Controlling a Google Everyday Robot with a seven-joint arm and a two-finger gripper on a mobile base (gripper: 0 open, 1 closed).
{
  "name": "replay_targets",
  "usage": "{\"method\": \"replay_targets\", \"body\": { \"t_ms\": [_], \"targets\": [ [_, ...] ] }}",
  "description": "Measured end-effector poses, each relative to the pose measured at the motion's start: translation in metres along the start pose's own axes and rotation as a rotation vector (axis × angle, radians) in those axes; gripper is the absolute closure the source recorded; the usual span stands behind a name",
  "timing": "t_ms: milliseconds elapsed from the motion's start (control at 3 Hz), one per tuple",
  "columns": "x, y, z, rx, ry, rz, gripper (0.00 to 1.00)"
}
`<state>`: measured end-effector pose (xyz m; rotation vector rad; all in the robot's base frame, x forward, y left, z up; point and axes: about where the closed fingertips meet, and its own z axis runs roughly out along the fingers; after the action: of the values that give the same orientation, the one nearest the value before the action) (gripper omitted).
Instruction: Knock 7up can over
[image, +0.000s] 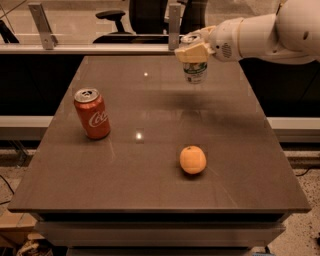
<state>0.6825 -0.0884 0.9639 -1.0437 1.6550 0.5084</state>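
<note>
The 7up can, silver-white with green lettering, is upright over the far part of the brown table, right of centre. My gripper comes in from the right on a white arm. Its beige fingers are closed around the can's upper half and hide the rim in part. The can looks slightly off the table surface, with a soft shadow below it.
A red Coca-Cola can stands upright at the left. An orange lies near the front, right of centre. A metal rail and office chairs are behind the table's far edge.
</note>
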Motion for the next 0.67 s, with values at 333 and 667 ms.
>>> {"method": "replay_targets", "body": {
  "t_ms": [333,667],
  "targets": [
    [-0.0071,-0.0054,-0.0108,-0.008,0.143,-0.002,1.0],
    [-0.0027,-0.0052,-0.0138,-0.034,0.268,0.022,1.0]
  ]
}}
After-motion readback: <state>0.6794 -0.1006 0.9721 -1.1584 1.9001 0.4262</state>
